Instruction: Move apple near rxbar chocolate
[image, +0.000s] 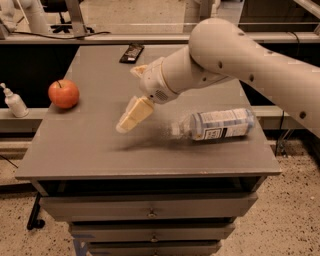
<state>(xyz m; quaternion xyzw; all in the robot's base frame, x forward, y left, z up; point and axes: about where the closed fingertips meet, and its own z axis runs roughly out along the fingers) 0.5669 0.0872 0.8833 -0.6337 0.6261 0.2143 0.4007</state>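
Note:
The red-orange apple (63, 93) sits at the left edge of the grey table (100, 145). The rxbar chocolate (131, 52), a flat dark bar, lies at the table's far edge, well behind and to the right of the apple. My gripper (128, 100) hangs over the middle of the table, right of the apple and apart from it. It is open and empty, with one cream finger (133, 116) low and the other higher. The white arm reaches in from the right.
A clear plastic bottle (217, 124) with a white-and-blue label lies on its side at the table's right, under my arm. A white pump dispenser (15, 101) stands on a ledge left of the table. Drawers are below the tabletop.

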